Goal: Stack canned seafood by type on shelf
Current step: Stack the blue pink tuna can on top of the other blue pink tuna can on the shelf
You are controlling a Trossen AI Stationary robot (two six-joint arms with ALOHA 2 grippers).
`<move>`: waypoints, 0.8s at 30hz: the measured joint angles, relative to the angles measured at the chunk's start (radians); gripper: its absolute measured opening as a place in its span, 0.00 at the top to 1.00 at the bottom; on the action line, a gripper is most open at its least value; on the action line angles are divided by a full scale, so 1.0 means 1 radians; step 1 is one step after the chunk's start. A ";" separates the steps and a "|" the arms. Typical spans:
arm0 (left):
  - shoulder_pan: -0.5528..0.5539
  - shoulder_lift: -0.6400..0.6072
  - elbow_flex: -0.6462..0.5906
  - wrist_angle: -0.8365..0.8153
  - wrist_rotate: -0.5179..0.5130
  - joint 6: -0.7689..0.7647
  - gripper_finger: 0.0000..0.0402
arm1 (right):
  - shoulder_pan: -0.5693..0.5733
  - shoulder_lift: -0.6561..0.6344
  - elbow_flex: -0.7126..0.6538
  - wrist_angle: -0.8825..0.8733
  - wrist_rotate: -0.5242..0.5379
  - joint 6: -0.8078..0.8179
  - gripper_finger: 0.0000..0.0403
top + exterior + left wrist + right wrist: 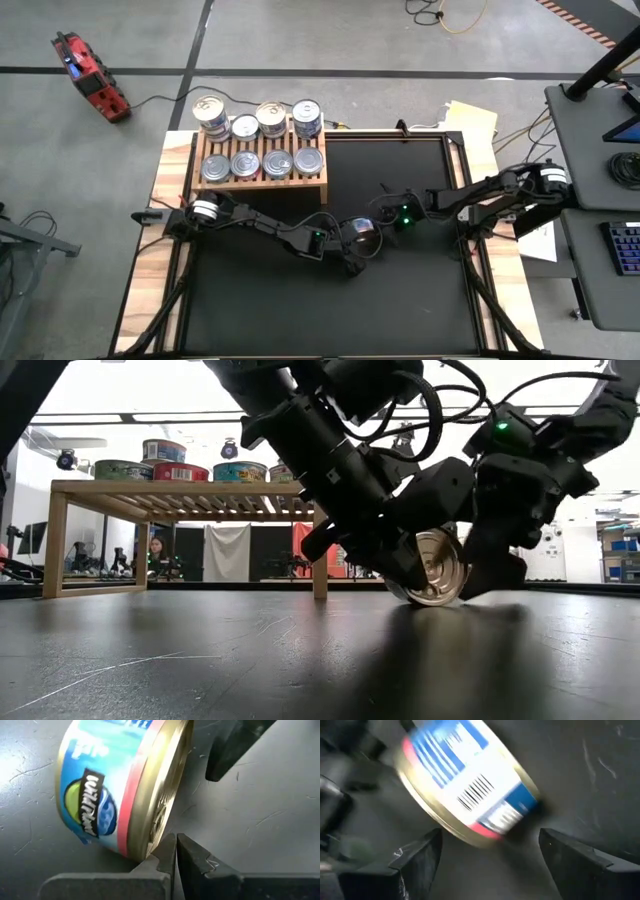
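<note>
Tin (pixel 438 568): tipped on its edge on the black table (pixel 200 660).
Left hand (pixel 175 857): pressed together, beside the tin.
Right hand (pixel 490 852): spread wide around the tin.
Shelf (pixel 262 180): loaded with tins.

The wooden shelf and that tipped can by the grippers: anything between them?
No. Between shelf and can the high view shows only bare black mat.

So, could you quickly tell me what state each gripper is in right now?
Left gripper: shut, holding nothing, its tips at the rim of the tilted can.
Right gripper: open, fingers either side of that can, not gripping it.
</note>
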 joint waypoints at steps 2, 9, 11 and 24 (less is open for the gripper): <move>0.000 0.000 -0.001 0.000 -0.001 0.000 1.00 | 0.000 -0.006 0.043 -0.130 0.025 -0.077 0.21; 0.000 -0.002 -0.001 0.000 -0.006 0.000 1.00 | 0.000 -0.034 0.177 -0.377 0.122 -0.343 0.21; 0.000 -0.002 -0.002 0.001 -0.006 0.000 1.00 | 0.001 -0.035 0.203 -0.378 0.122 -0.406 0.20; -0.004 -0.003 -0.002 0.003 -0.005 -0.001 1.00 | 0.002 0.080 0.254 -0.287 0.077 -0.573 0.23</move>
